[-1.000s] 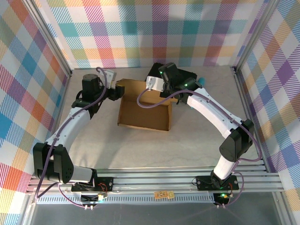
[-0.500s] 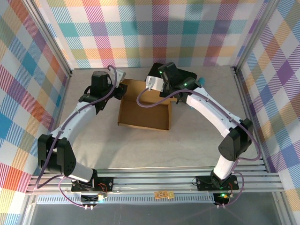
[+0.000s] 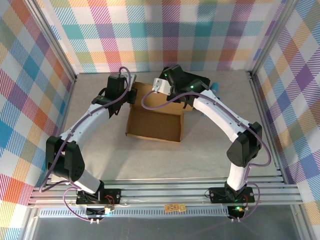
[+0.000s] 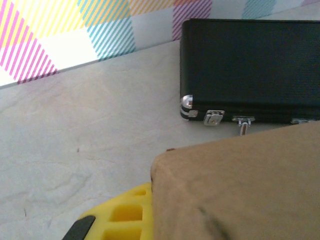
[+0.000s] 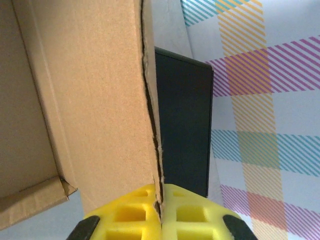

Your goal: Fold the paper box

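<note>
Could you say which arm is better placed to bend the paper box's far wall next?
Right, probably: the right gripper pinches the far wall of the paper box between both fingers, partway along it, while the left gripper grips just its far-left corner.

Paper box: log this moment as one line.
paper box: tray-shaped, fold unfinished | left tool: shut on its back-left flap | right tool: shut on its back wall | black case: behind box
</note>
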